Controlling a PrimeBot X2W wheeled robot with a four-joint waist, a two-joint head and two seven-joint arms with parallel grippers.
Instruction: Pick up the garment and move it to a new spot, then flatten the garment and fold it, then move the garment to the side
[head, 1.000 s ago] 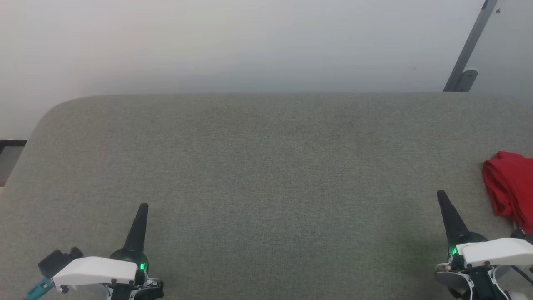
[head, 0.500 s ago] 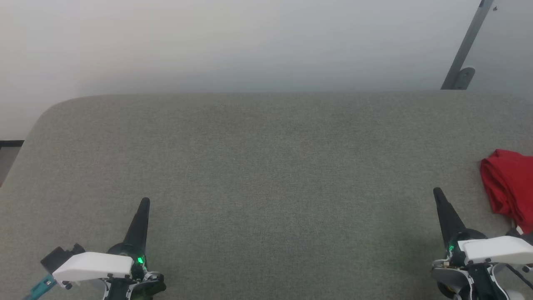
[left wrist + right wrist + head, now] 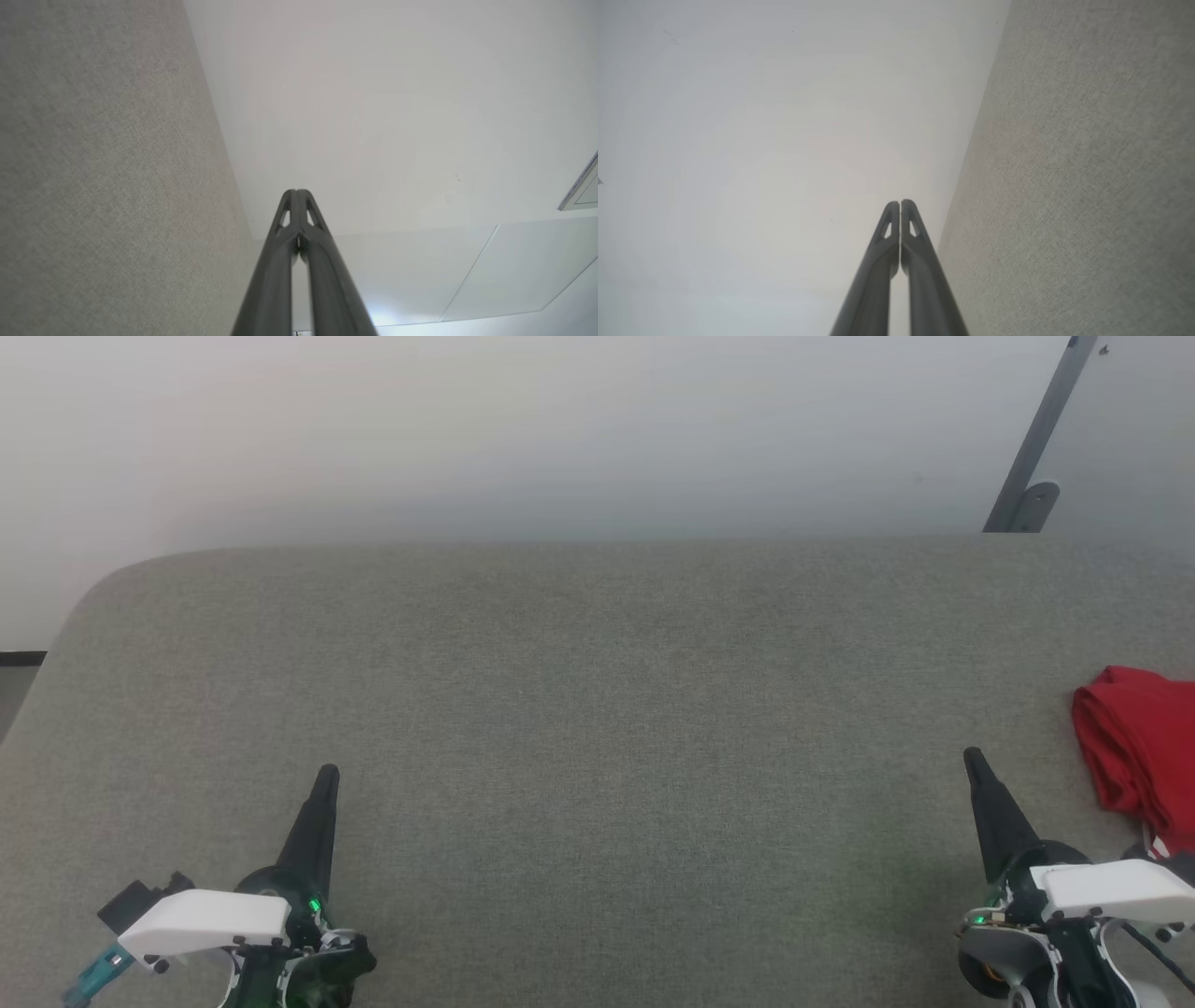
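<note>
There's the garment [image 3: 1134, 756], a folded red soft-cloth shirt, at the far right of the grey fabric-covered desk [image 3: 597, 709], partly cut off in the head view. The left end effector [image 3: 325, 779] and the right end effector [image 3: 973, 756] are both clenched on nothing, tips pressed together. The right one is near the garment, but that's already folded and set aside, so I'd have it stay shut and rest. Since a second ago the whole view has drifted slightly toward the shirt. That's the head turning, not the cloth moving.
</note>
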